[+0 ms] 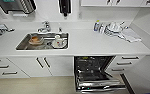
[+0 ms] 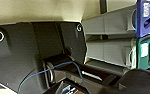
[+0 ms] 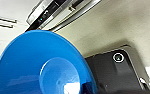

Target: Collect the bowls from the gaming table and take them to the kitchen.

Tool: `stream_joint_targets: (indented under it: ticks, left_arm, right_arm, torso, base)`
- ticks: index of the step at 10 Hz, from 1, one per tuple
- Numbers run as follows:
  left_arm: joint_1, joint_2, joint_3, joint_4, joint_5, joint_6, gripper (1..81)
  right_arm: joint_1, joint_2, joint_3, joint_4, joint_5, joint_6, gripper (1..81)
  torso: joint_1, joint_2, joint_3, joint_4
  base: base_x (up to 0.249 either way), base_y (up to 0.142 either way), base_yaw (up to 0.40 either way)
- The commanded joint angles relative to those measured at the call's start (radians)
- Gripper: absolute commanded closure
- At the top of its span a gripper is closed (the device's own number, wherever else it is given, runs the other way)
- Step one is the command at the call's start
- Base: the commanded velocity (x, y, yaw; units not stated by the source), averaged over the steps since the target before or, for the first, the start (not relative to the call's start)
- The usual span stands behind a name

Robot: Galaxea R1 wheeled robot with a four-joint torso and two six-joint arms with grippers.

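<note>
I face the kitchen's white worktop (image 1: 96, 43) from above. Its inset steel sink (image 1: 22, 45) holds stacked dishes: a brownish bowl (image 1: 36, 39) toward one end and a white cup (image 1: 58, 40) on a plate beside it, with the tap (image 1: 45, 27) standing behind the basin. Farther along the worktop, near the wall, sit a small bottle (image 1: 97, 25), a cluster of white crockery (image 1: 113, 28) and a folded cloth (image 1: 130, 35). Below, white cabinets with bar handles (image 1: 28, 66) flank the steel dishwasher (image 1: 96, 72), whose door hangs open and shows its dark racks. The blue bowl (image 3: 41, 67) sits right at my right wrist, its inside and round bottom looming large in that camera, with the dishwasher's edge beyond it; I cannot tell whether my right tool is clamped on it. By my left wrist I see grey bins with a blue tag (image 2: 146, 17) and a green tag (image 2: 144, 52); I cannot tell that tool's state either.
</note>
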Motion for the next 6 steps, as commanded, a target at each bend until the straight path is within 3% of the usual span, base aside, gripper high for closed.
stream_joint_targets:
  ticks: [1,4,6]
  left_arm:
    - [0.249,0.023,-0.163,0.187,-0.261,0.004,1.0]
    - [0.362,0.107,-0.335,0.191,-0.372,0.006,1.0]
    - [0.436,0.199,-0.458,0.206,-0.422,0.006,1.0]
  right_arm:
    - [0.256,-0.102,0.195,0.101,-0.181,0.022,81.1]
    - [0.429,-0.054,0.197,0.178,-0.285,0.022,81.1]
    - [0.561,0.048,0.184,0.236,-0.374,0.028,81.1]
  torso:
    - [0.000,0.000,0.000,0.000]
    - [0.000,0.000,0.000,0.000]
    - [0.000,0.000,0.000,0.000]
  base:
    - [0.000,0.000,0.000]
    - [0.000,0.000,0.000]
    - [0.000,0.000,0.000]
